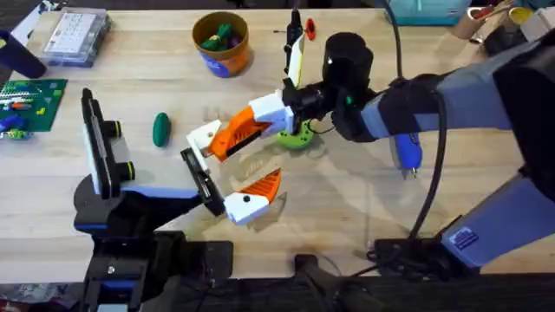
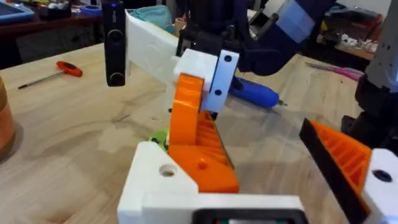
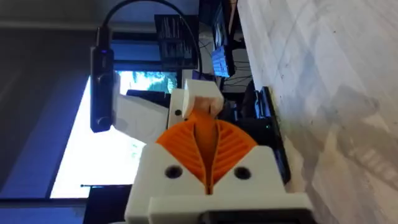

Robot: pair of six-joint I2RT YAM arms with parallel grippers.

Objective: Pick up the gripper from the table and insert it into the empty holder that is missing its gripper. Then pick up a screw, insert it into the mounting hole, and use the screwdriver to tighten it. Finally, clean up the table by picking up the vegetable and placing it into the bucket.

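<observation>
My right gripper point(image 1: 290, 106) is shut on the orange part of the gripper point(image 1: 245, 128), an orange ribbed wedge. In the left wrist view the gripper point(image 2: 198, 140) stands tilted, its lower orange end resting on the white holder point(image 2: 158, 180). The holder point(image 1: 205, 137) sits at one end of the black rail point(image 1: 199, 180) on my left arm; the other end carries a fixed orange finger point(image 1: 258, 189). My left gripper point(image 1: 238, 165) stands wide open. The green vegetable point(image 1: 161, 129) lies on the table to the left. The tan bucket point(image 1: 222, 42) stands at the back. A blue screwdriver point(image 1: 408, 152) lies at the right.
A small green dish point(image 1: 297, 137) sits under the right gripper. A red-handled tool point(image 1: 310, 29) lies at the back. A clear box point(image 1: 76, 36) and a green board point(image 1: 30, 102) are at the far left, with the black camera on my left arm near the vegetable.
</observation>
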